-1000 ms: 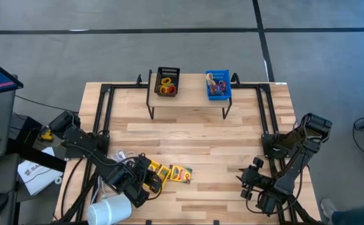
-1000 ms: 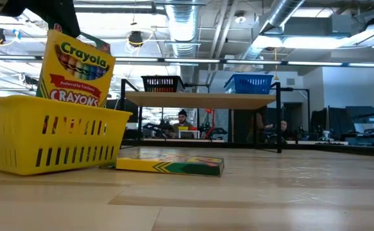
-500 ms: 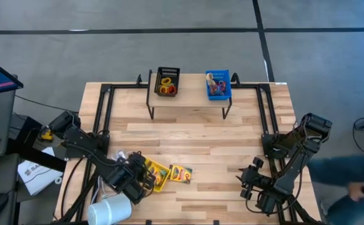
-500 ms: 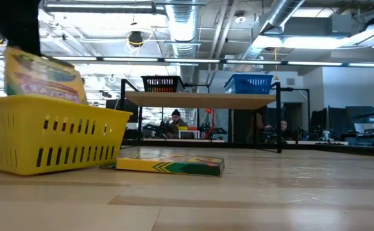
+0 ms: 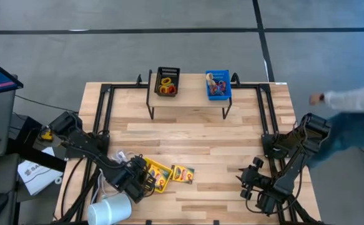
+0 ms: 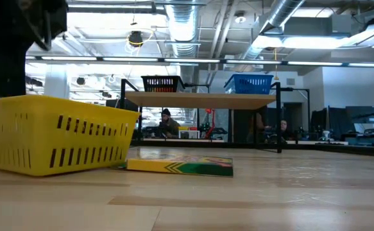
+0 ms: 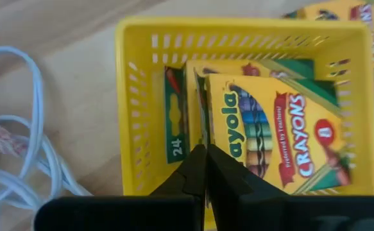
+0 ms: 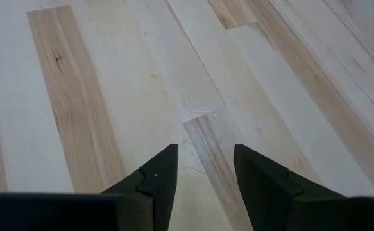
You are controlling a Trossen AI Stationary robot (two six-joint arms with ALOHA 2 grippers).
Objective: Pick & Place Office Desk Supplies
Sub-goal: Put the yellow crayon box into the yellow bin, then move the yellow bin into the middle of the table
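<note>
A: Where is the left gripper (image 7: 204, 168) now?

B: It is over the yellow bin (image 7: 135, 115) at the near left of the table (image 5: 200, 134). The fingers are pressed together, and the edge of a crayon box (image 7: 276, 138) seems to be pinched between them. This box stands inside the bin, beside another box (image 7: 177, 122) that is already there.

A: So the step is to put the box in the bin?

B: I think yes. To do it well, the box should go down until it rests on the bin floor, and only then the fingers should part. After that the arm should rise straight, so that it does not pull the bin or the box with it.

A: And the other supplies?

B: One more crayon box (image 5: 183, 174) lies flat on the table just beside the bin. The black bin (image 5: 167, 82) and the blue bin (image 5: 218, 85) stand on the shelf at the far side.

A: The right gripper (image 8: 203, 168)?

B: It waits at the near right, low over bare wood, fingers apart, holding nothing.
</note>
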